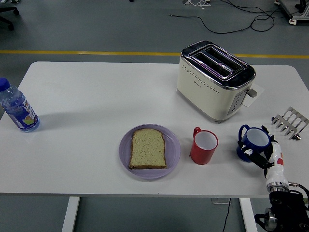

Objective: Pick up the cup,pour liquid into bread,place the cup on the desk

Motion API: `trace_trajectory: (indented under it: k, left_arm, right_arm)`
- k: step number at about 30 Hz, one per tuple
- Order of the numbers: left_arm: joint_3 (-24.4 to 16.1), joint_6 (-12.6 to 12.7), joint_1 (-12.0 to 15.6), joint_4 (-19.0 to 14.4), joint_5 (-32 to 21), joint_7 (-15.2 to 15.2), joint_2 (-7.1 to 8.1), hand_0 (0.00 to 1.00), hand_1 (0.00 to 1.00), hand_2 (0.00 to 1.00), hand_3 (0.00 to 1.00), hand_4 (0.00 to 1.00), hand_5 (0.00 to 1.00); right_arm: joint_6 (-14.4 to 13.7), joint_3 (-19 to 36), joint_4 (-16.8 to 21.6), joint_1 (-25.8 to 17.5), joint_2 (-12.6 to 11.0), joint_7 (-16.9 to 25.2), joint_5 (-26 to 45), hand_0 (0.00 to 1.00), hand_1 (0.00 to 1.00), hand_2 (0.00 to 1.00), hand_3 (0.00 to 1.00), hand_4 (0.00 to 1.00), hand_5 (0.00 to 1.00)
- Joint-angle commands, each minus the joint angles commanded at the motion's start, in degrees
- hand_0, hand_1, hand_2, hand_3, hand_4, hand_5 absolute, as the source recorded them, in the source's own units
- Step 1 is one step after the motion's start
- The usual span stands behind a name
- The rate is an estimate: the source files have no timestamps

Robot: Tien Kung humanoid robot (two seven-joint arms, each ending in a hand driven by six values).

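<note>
R hand (264,155) curls round blue cup (254,141) on table (87,96); prob. light, rigid, smooth w/ handles—grip body firmly.

We find bare table (91,101) across the left and far centre, bounded by the bottle (18,110) at the left edge. On our right, the toaster (215,79) blocks the far side, the rack (290,122) the right edge; the red cup (203,145) stands between plate (149,152) and blue cup (253,141), narrow gaps either side
</note>
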Motion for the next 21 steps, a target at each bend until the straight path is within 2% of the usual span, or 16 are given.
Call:
trace_trajectory:
  k: [5, 6, 11, 12, 13, 17, 18, 21]
  left_arm:
    - [0.3, 0.0, 0.2, 0.0, -0.1, 0.0, 0.0, 0.636, 0.647, 0.66, 0.508, 0.233, 0.853]
    - [0.4, 0.0, 0.3, 0.0, -0.1, 0.0, 0.0, 0.635, 0.646, 0.659, 0.511, 0.233, 0.853]
    - [0.7, 0.0, 0.5, 0.0, -0.1, 0.0, 0.0, 0.635, 0.646, 0.659, 0.511, 0.233, 0.853]
    - [0.8, 0.0, 0.5, 0.1, -0.1, 0.0, 0.0, 0.635, 0.645, 0.657, 0.51, 0.234, 0.852]
    - [0.8, 0.0, 0.5, 0.1, -0.1, 0.0, 0.0, 0.635, 0.645, 0.657, 0.51, 0.234, 0.852]
    - [1.0, 0.0, 0.7, 0.1, -0.1, 0.1, 0.0, 0.635, 0.645, 0.657, 0.51, 0.234, 0.852]
    - [1.0, 0.0, 0.8, 0.1, 0.0, 0.1, 0.0, 0.635, 0.644, 0.657, 0.51, 0.233, 0.852]
    - [0.9, 0.0, 0.8, 0.1, 0.0, 0.1, 0.0, 0.635, 0.644, 0.657, 0.51, 0.233, 0.852]
  right_arm:
    - [-0.4, -0.4, 0.1, -0.3, -0.1, 1.7, 2.2, 0.659, 0.528, 0.631, 0.793, 0.862, 0.097]
    - [-0.4, -0.6, 0.2, -0.3, -0.1, 2.1, 2.6, 0.568, 0.471, 0.578, 0.755, 0.782, 0.068]
    - [-0.7, -0.8, 0.9, -0.7, -0.3, 3.7, 3.7, 0.568, 0.471, 0.578, 0.755, 0.782, 0.068]
    - [-0.8, -0.8, 1.3, -0.9, -0.3, 3.9, 3.9, 0.465, 0.406, 0.55, 0.717, 0.772, 0.07]
    - [-0.8, -0.8, 1.3, -0.9, -0.4, 3.9, 3.9, 0.465, 0.406, 0.55, 0.717, 0.772, 0.07]
    - [-1.1, 0.0, 3.5, -1.5, -1.0, 3.1, 2.5, 0.465, 0.406, 0.55, 0.717, 0.772, 0.07]
    - [-1.1, 0.5, 4.5, -1.8, -1.2, 2.7, 1.6, 0.381, 0.376, 0.538, 0.596, 0.749, 0.045]
    - [-1.1, 2.2, 7.7, -2.0, -2.0, 2.2, -1.5, 0.381, 0.376, 0.538, 0.596, 0.749, 0.045]
